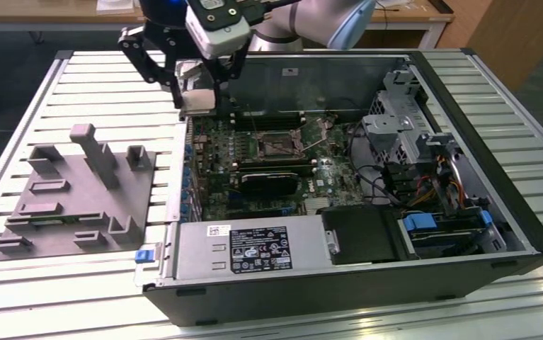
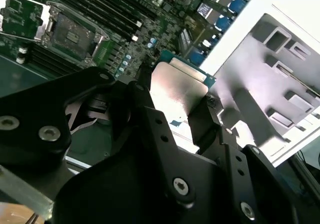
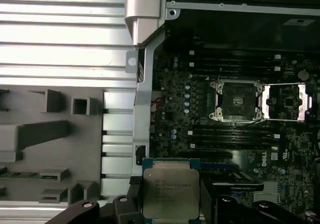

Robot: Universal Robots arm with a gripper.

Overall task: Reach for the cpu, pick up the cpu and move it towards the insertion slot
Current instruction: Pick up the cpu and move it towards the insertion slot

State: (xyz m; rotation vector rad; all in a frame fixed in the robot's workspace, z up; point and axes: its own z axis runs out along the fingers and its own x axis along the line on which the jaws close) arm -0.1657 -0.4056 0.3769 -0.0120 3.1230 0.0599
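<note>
My gripper (image 1: 198, 95) is shut on the cpu (image 1: 195, 86), a flat square chip with a pale silvery top, and holds it in the air over the open computer case's wall on the exterior view's left. In the first wrist view the cpu (image 3: 170, 186) sits between the black fingers of the gripper (image 3: 170, 199). In the second wrist view the cpu (image 2: 177, 89) shows its shiny face, clamped in the gripper (image 2: 175, 109). The insertion slot (image 1: 276, 147), a square socket with a metal frame and dark centre, lies on the motherboard, apart from the chip. It also appears in both wrist views (image 3: 237, 102) (image 2: 72, 34).
A grey plastic fixture (image 1: 73, 191) with upright blocks lies on the slatted table (image 1: 110, 78) beside the case. Inside the case are a black finned module (image 1: 271, 180), a drive cage (image 1: 413, 131), cables and a power supply (image 1: 252, 251) along the near wall.
</note>
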